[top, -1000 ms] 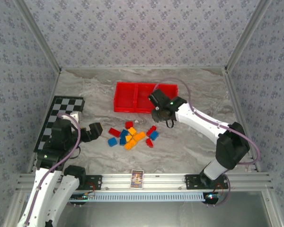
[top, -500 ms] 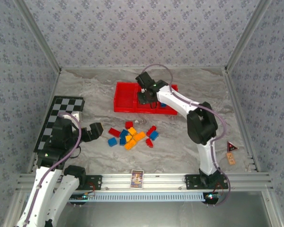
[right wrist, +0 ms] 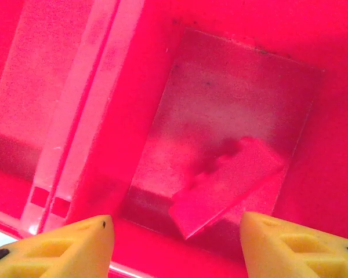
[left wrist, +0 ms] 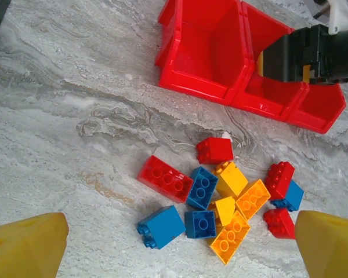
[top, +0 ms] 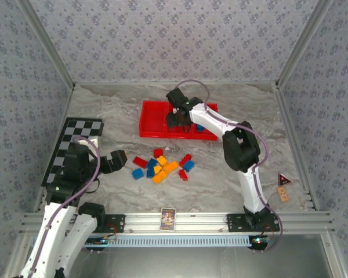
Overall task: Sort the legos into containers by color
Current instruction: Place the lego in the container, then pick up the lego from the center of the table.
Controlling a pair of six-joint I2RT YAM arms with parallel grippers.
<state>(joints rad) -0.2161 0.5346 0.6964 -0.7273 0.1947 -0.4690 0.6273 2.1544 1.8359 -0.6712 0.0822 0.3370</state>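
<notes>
Twelve legos (left wrist: 232,178) are lying loose on the counter (left wrist: 75,116) just ahead of the left end effector (left wrist: 180,219): four red ones (left wrist: 165,178), four blue ones (left wrist: 160,226) and four orange-yellow ones (left wrist: 229,240). One red tray (left wrist: 191,87) with three compartments is sitting farther ahead of it, and one more red brick (right wrist: 226,185) is lying directly under the right end effector (right wrist: 175,219), with what is looking like one blue brick (top: 200,127) just to its right. Two end effectors are showing in all.

Grey marbled tabletop (top: 116,110), enclosed on three sides by walls (top: 174,40) papered in a small floral print; aluminium rail (top: 197,221) along the near edge.
</notes>
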